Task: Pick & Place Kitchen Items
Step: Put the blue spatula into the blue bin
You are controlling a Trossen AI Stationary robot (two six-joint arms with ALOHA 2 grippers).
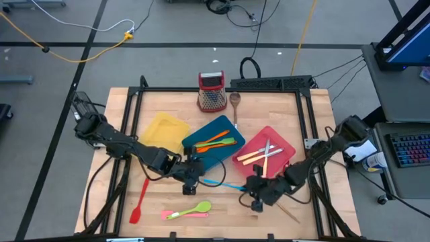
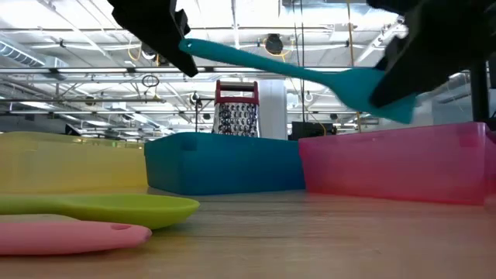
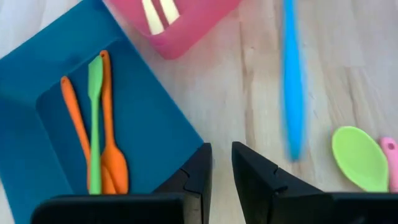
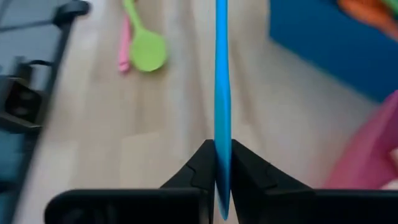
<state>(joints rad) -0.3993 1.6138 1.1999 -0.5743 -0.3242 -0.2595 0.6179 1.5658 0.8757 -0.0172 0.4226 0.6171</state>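
Blue plastic, a slim spatula (image 4: 222, 81), is pinched at one end between the fingers of the right gripper (image 4: 222, 163) and hangs lifted clear of the wooden surface (image 1: 222, 202), in front of the teal tray (image 1: 201, 138) and the pink tray (image 1: 285, 144). This looks like the carry step, so the next move calls for swinging it over a tray, likely the teal one with the orange and green utensils (image 3: 96, 124). Beside it the left gripper (image 3: 221, 171) hovers near the teal tray, fingers slightly parted and holding nothing.
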